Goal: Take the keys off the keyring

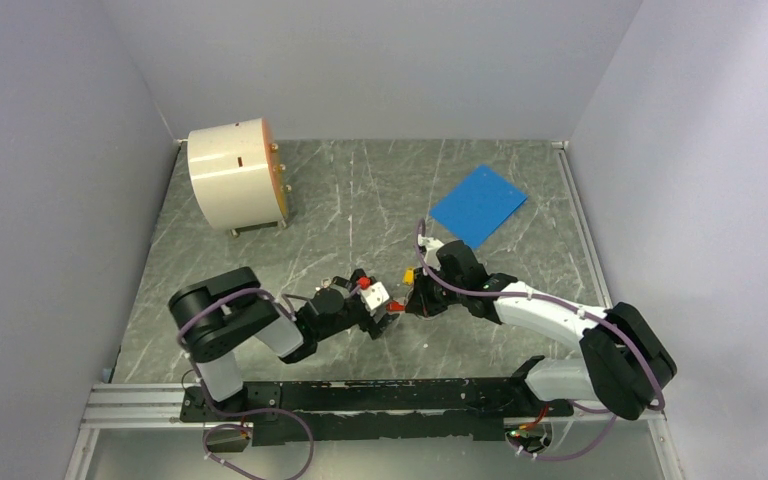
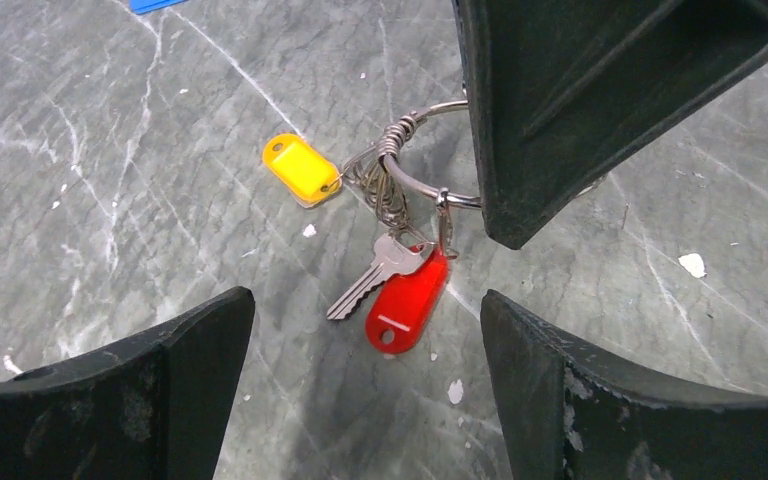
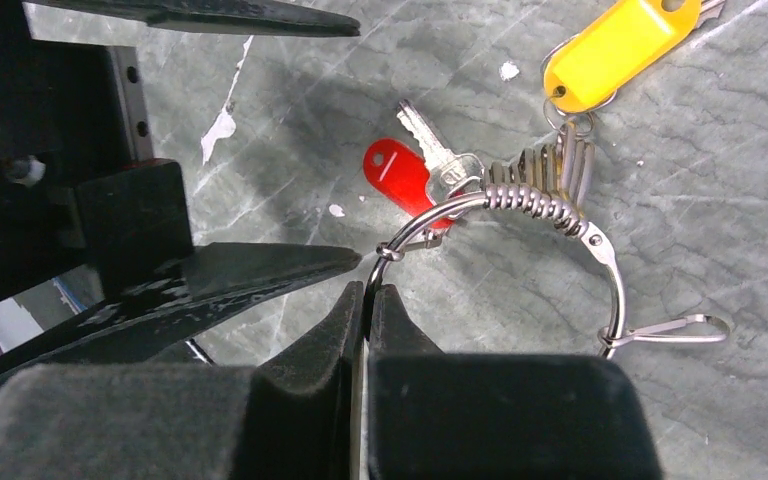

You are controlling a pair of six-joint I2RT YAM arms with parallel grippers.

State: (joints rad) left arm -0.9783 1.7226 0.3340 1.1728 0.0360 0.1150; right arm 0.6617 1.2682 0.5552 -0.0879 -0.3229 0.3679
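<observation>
**Keyring (image 3: 605, 262) pinched in right gripper, left gripper open beside it**

The keyring, a thin silvery wire hoop, sits near the middle of the grey marbled table (image 1: 340, 200) with its keys attached. The right gripper (image 3: 365, 300) has its two dark fingers pressed together on the hoop's wire, which runs into the seam between the fingertips. A tight wire coil wraps the hoop on the side away from that grip, and a bunch of small loops (image 3: 560, 165) hangs from the coil. A long wire clip (image 3: 675, 327) juts from the hoop further round.

A silver key (image 2: 372, 278) and a red tag (image 2: 407, 300) hang from the hoop by a small clasp, side by side, with their free ends pointing away from the ring. A yellow tag (image 2: 302, 168) lies flat on the table just beside the loops and is joined to them by its own little ring. Whether the hoop itself rests on the table or is raised off it cannot be told.

The left gripper (image 2: 365, 300) stands just beside the keyring on the side opposite the right gripper. Its fingers are spread wide apart and hold nothing. The red tag and the key lie in front of the gap between them, and neither finger touches either one.

A blue sheet (image 1: 478, 205) lies flat well beyond the keyring, towards the back wall. A cream drum (image 1: 235, 177) stands well apart from the keyring, in the far left corner.
</observation>
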